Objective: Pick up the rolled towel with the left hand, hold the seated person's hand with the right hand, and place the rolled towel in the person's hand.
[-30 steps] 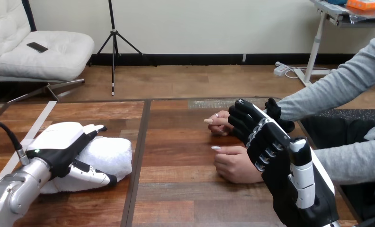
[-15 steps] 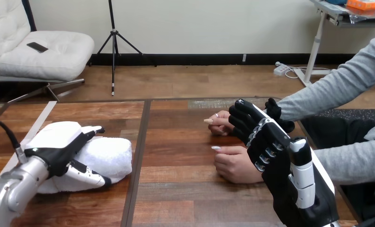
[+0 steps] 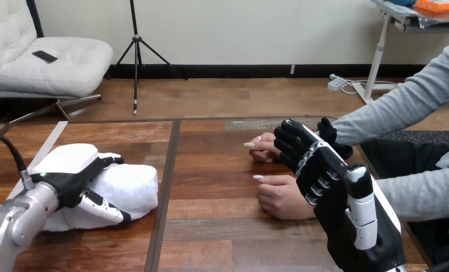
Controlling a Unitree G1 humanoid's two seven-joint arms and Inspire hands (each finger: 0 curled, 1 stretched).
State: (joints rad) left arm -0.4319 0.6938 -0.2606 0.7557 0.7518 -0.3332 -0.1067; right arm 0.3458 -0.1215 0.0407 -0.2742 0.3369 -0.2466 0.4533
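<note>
The white rolled towel (image 3: 128,187) lies on the table's left part. My left hand (image 3: 69,170) rests on it, fingers draped over its top and thumb pressed along its near side, so it is shut on the towel. My right hand (image 3: 324,175) stands upright at the right, its thumb side toward me. Its fingers (image 3: 293,144) cross the near side of the person's far wrist and its thumb stands in front of the grey sleeve, the hand open. The person's far hand (image 3: 262,148) pokes out past my fingers. Their near hand (image 3: 279,195) lies loosely curled on the table.
The wooden table (image 3: 211,226) has a dark seam running front to back just right of the towel. The person's grey sleeves (image 3: 415,96) come in from the right edge.
My left hand has slid a little to the left and settled lower on the towel. The towel, my right hand and the person's hands have stayed where they were.
</note>
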